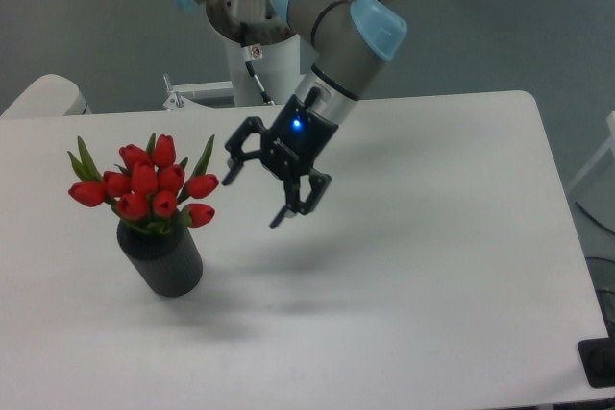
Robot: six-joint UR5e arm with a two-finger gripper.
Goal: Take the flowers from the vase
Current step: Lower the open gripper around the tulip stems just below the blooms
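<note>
The flowers (149, 184), a tight bunch of red tulip buds with green pointed leaves, stand upright in the vase (161, 258), a short dark ribbed cylinder at the left of the white table (432, 266). My gripper (252, 199) hangs above the table to the right of the flowers, a short gap from the nearest buds. It is tilted, with its jaws wide open and nothing between them. One fingertip (229, 178) points toward the bouquet. The stems are hidden inside the vase.
The robot's base column (252, 55) stands at the table's far edge behind the gripper. The table's right edge runs near a dark object (601, 362) at the lower right corner. A white rounded object (48, 95) sits at the far left.
</note>
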